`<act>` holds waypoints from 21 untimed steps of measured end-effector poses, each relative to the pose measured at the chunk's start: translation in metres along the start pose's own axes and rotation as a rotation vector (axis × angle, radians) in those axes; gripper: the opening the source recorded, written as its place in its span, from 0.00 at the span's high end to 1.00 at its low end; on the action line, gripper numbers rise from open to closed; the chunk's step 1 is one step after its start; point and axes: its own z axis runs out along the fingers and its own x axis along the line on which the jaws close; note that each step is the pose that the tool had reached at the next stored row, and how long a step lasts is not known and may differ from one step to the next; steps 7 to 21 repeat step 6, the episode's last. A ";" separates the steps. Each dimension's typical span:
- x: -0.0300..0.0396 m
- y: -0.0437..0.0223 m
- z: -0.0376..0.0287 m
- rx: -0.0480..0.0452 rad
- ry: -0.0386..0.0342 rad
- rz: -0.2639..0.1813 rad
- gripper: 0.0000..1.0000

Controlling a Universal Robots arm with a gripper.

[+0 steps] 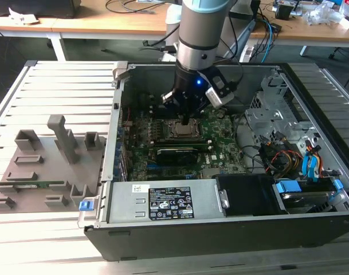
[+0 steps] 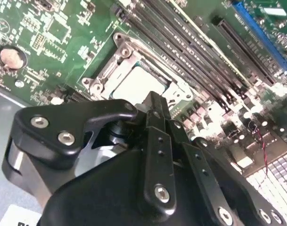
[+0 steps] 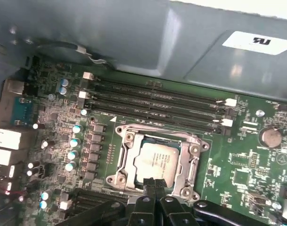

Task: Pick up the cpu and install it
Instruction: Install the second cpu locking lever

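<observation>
Inside the open computer case (image 1: 163, 69), on the green motherboard (image 3: 237, 169), the cpu (image 3: 156, 162) lies flat in the socket (image 3: 127, 141), ringed by its metal frame. End effector (image 1: 186, 121) hangs just above the cpu's edge, fingers (image 3: 152, 184) pressed together with nothing between them; fingertips look barely clear of the chip, contact unclear. Memory slots (image 3: 157, 101) run beside the socket.

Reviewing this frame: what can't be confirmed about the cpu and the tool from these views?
- Contact: in both wrist views the tool's tip overlaps the near edge of the cpu; touching or just above cannot be told.
- Seating: the socket frame hides the cpu's edges.
- In the exterior view the tool covers part of the cpu.
</observation>
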 end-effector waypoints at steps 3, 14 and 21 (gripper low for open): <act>0.0001 0.0000 -0.0003 0.0002 0.0001 0.000 0.89; 0.0001 0.0000 -0.0004 0.0003 0.0001 0.000 0.89; 0.0001 0.0000 -0.0004 0.0003 0.0001 0.000 0.89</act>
